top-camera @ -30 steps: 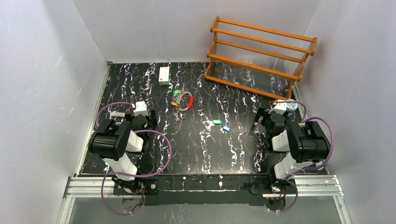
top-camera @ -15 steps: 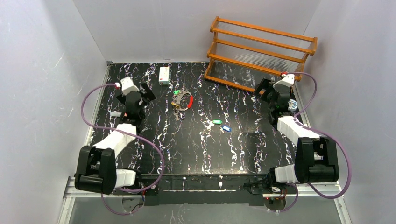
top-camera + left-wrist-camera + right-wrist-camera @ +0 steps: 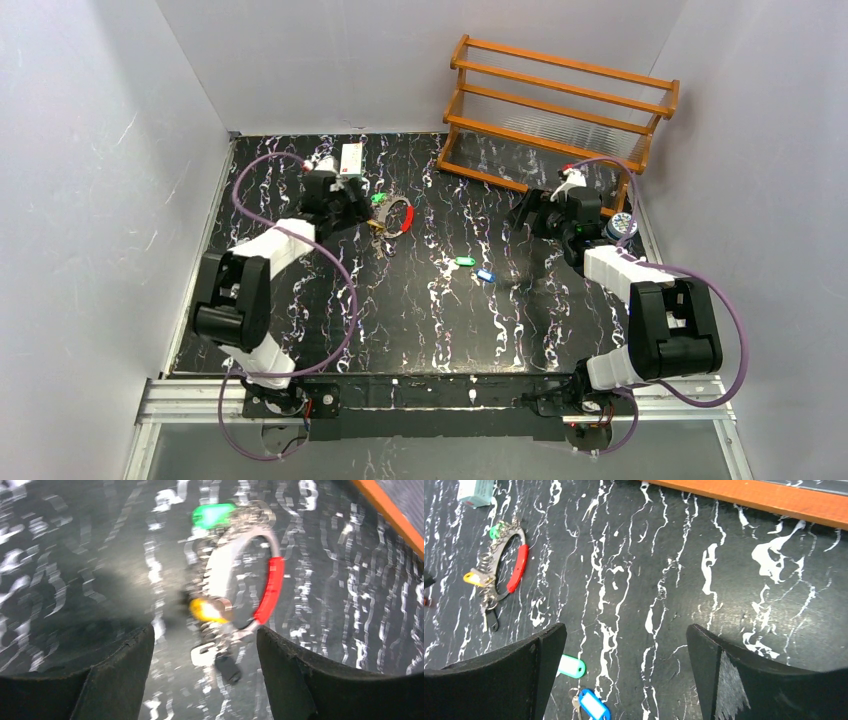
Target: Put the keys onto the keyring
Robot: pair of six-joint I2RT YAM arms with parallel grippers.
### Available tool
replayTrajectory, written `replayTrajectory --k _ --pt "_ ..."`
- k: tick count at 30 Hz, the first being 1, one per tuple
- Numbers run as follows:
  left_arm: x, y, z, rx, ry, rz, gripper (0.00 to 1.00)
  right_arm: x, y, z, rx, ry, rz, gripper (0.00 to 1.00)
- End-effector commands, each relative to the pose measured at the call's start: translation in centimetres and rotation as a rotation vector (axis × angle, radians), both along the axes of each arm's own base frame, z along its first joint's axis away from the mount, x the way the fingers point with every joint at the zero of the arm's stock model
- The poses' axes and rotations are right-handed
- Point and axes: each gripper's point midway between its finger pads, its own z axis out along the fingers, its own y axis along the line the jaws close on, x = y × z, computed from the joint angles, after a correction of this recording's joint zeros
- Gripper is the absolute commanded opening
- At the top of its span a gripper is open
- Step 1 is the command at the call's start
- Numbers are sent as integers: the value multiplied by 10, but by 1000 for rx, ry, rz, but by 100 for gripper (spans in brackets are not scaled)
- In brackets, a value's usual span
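The keyring (image 3: 396, 215), a metal loop with a red segment and a cluster of small keys and tags, lies left of the table's middle. My left gripper (image 3: 352, 204) hangs just left of it, open. In the left wrist view the keyring (image 3: 270, 587) fills the centre, and its lower cluster shows between the spread fingers of the gripper (image 3: 205, 631). The two keys lie mid-table, one with a green tag (image 3: 463, 261) and one with a blue tag (image 3: 485, 274). My right gripper (image 3: 524, 214) is open to their upper right. Its view shows the green tag (image 3: 572, 666), the blue tag (image 3: 593, 706) and the keyring (image 3: 518, 569) beyond the gripper (image 3: 626, 628).
A wooden rack (image 3: 560, 110) stands at the back right; its orange rail (image 3: 749, 495) runs close behind my right gripper. A small white box (image 3: 351, 160) sits at the back, just behind my left arm. A round blue-and-white object (image 3: 623, 227) lies by the right wall.
Both arms have unfolded from near their bases and reached out over the table. The left gripper swung right to the keyring; the right gripper came left, towards the two keys.
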Motion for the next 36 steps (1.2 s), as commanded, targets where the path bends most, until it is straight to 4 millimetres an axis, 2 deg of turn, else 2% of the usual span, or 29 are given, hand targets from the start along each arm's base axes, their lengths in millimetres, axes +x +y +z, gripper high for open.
replayTrajectory --k 1,8,14,18,20,25,27,33,36 --pt "4 -62 17 35 6 -199 71 -9 16 1 57 11 82 99" --pt "12 -105 -8 286 79 -328 68 -21 23 -2 96 46 113 99" --pt "20 -121 -44 348 139 -359 67 -31 22 -9 92 83 116 99" --pt "13 -124 -66 376 183 -381 65 -34 21 -10 88 92 114 99" --pt "7 -126 -69 380 194 -393 63 -34 22 -8 90 95 119 99" --pt "-20 -127 -70 404 208 -452 60 -33 27 -1 110 94 142 99" --pt "-34 -124 -70 398 231 -466 56 -34 31 2 122 89 167 99" --pt "-99 -117 -76 326 315 -555 45 -37 43 -2 156 116 233 99" --pt "-126 -119 -66 263 320 -595 42 -38 53 -6 155 128 275 98"
